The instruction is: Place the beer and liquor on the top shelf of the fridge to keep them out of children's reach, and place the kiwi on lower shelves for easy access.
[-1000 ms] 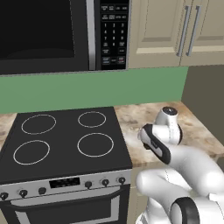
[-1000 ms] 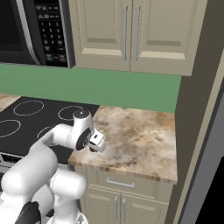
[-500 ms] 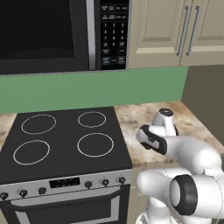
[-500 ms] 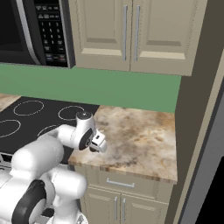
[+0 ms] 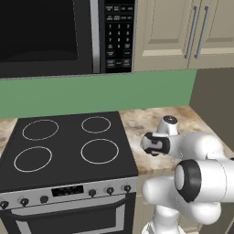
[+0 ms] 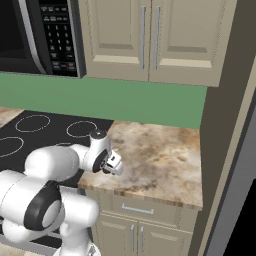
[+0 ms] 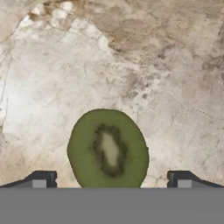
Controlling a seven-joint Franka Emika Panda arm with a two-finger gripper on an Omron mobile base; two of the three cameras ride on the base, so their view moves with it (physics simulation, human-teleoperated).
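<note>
One kiwi [image 7: 108,149] lies low centre of frame on the worktop [image 7: 166,78], between my wide-spread hand [image 7: 111,180] tips, its long axis running away from me.

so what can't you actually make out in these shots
- Kiwi, hand view: its near end is hidden behind the grey gripper body, so contact with the hand can't be judged.
- Kiwi, base views: hidden under the arm.
- Fridge, right base view: cut off by the right edge; shelves unseen.
</note>
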